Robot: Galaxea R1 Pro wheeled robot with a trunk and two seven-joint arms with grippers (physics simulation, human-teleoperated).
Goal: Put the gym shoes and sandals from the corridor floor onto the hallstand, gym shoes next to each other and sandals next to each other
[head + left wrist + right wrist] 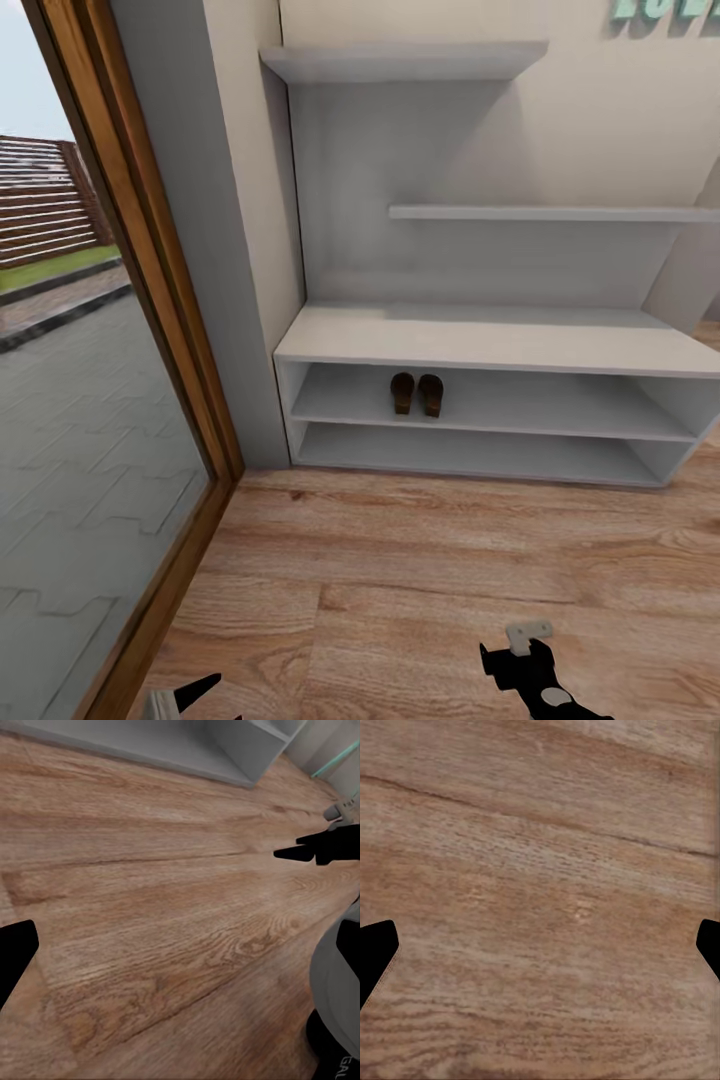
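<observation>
Standing side by side on the upper open tier of the hallstand (480, 345), the two sandals (417, 393) touch neither the corridor floor (420, 570) nor each other. The left gripper (180, 945) and right gripper (540, 949) both hover over bare planks, jaws spread wide and empty. A wood-framed glass door (150, 300) stands left of the rack.
</observation>
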